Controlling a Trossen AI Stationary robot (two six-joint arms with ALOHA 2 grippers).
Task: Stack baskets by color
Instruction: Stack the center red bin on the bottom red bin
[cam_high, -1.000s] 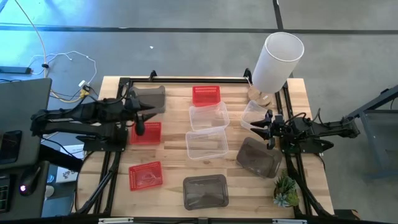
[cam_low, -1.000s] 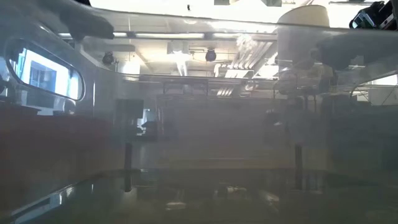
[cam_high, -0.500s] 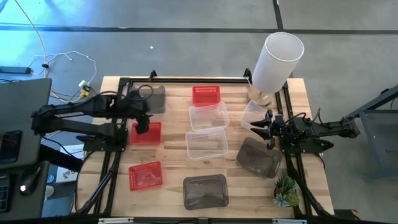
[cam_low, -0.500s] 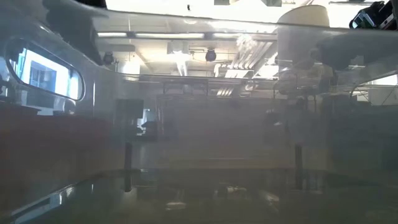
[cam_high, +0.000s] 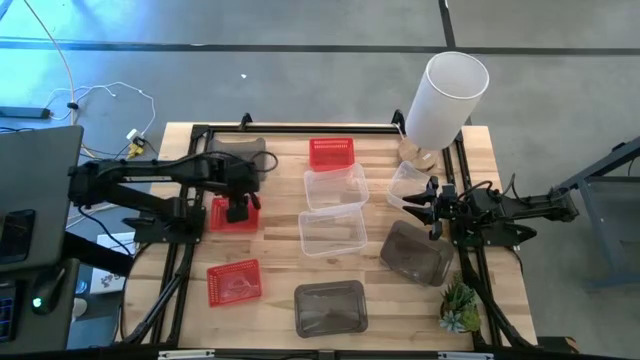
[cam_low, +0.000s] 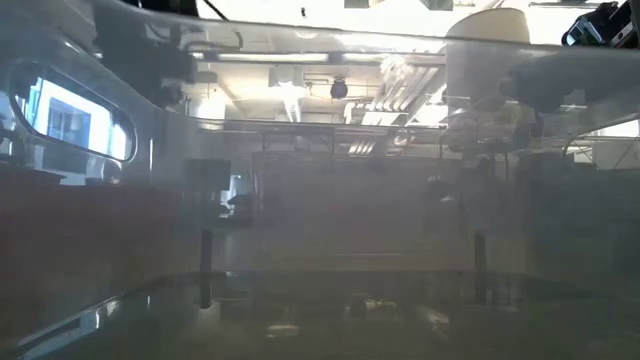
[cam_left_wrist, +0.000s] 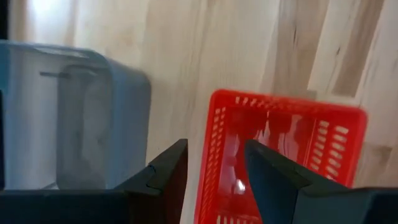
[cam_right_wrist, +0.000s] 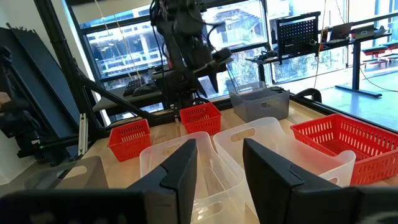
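My left gripper (cam_high: 239, 208) points down, open, just above a red mesh basket (cam_high: 232, 215) at the table's left. In the left wrist view its fingers (cam_left_wrist: 216, 147) stand on either side of one end wall of that red basket (cam_left_wrist: 283, 152), apart from it. A smoky grey basket (cam_high: 241, 156) stands beyond it, toward the far edge. Two more red baskets (cam_high: 331, 152) (cam_high: 234, 282), three clear ones (cam_high: 335, 186) (cam_high: 332, 231) (cam_high: 410, 183) and two dark grey ones (cam_high: 415, 252) (cam_high: 330, 308) rest flat on the table. My right gripper (cam_high: 431, 206) waits open at the right, level.
A tall white cylinder (cam_high: 445, 98) stands at the far right corner. A small green plant (cam_high: 460, 306) sits at the near right. The low view looks through a dark grey basket wall (cam_low: 320, 200) and shows little else. Black frame rails (cam_high: 300, 128) border the table.
My left gripper has barely moved across the table. It has sunk and tipped from nearly level to pointing down over the red basket. No basket has moved.
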